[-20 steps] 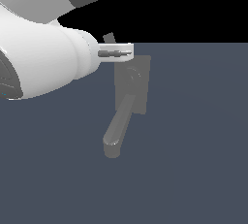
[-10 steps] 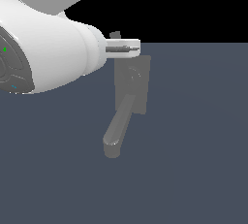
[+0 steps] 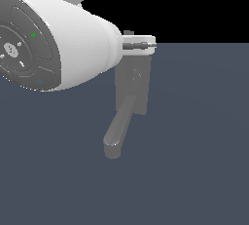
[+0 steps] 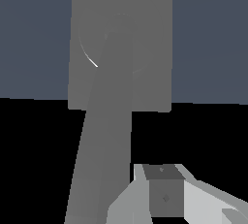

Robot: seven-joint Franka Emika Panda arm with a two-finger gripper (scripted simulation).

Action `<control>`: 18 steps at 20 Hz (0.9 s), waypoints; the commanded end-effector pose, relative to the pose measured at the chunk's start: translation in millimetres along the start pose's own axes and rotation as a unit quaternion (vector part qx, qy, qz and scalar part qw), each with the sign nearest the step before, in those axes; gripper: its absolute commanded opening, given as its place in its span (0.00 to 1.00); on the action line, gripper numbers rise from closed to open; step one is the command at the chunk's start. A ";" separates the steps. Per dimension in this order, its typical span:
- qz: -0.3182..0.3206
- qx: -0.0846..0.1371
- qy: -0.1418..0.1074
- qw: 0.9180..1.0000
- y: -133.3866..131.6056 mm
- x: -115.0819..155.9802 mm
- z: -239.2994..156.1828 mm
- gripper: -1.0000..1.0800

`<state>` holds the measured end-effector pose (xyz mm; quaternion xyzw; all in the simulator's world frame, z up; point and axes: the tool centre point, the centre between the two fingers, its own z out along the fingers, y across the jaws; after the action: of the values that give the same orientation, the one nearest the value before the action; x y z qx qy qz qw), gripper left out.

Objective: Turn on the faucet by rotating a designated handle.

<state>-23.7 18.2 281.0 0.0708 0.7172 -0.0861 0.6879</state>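
A: What differs from half a second ago?

B: The arm [image 3: 58, 39] fills more of the exterior view's upper left, its white shell larger and its round end cap now more in view. The gripper [image 3: 144, 45] sits further to the right, at the top edge of the faucet [image 3: 131, 85].

A: Where is the faucet?

B: At the centre of the exterior view. Its flat back plate [image 3: 140, 80] stands upright, and a thick bar [image 3: 119, 129] runs from it down toward the lower left of the frame. It looks unmoved across the frames.

A: And the handle?

B: I cannot pick it out for certain in the exterior view. In the wrist view a long grey bar [image 4: 104, 145] crosses the plate from a round hub [image 4: 114, 34]; that is the handle.

A: The jaws?

B: Cannot tell. Only a pale finger [image 4: 164, 196] shows at the wrist view's lower edge, beside the bar.

A: The surface and room?

B: A flat slate-blue floor [image 3: 194, 146], with plain black above it.
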 end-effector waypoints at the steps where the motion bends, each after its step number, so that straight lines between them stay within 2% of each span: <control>1: 0.003 0.008 -0.016 1.000 -16.6 -16.8 7.6 0.00; 5: 0.004 0.008 -0.018 1.000 -26.9 -21.4 8.0 0.00; 6: 0.000 0.000 0.001 1.000 -15.1 -2.7 -0.2 0.00; 18: 0.002 0.005 -0.011 1.000 -62.6 -2.4 4.7 0.00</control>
<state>-36.0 -31.2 279.2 0.0685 0.7148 -0.0856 0.6907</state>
